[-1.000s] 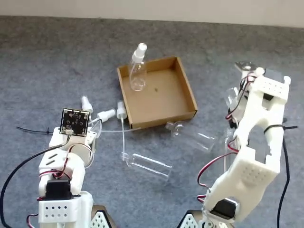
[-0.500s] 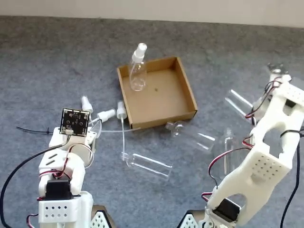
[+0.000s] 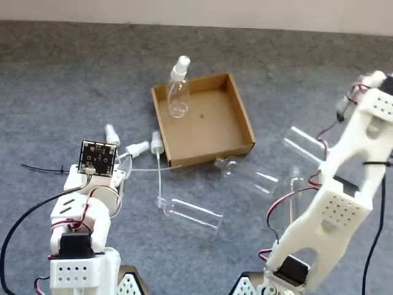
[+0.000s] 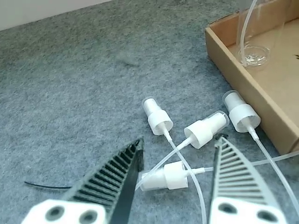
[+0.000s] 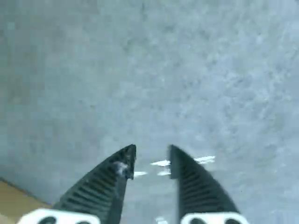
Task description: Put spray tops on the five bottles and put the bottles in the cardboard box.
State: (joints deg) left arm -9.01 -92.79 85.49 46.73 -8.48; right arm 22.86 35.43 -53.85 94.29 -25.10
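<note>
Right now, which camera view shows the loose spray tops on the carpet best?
The left wrist view: four spray tops with their tubes lie close before the open left pincer. In the high view they are small, beside the cardboard box. The right wrist view faces carpet.
</note>
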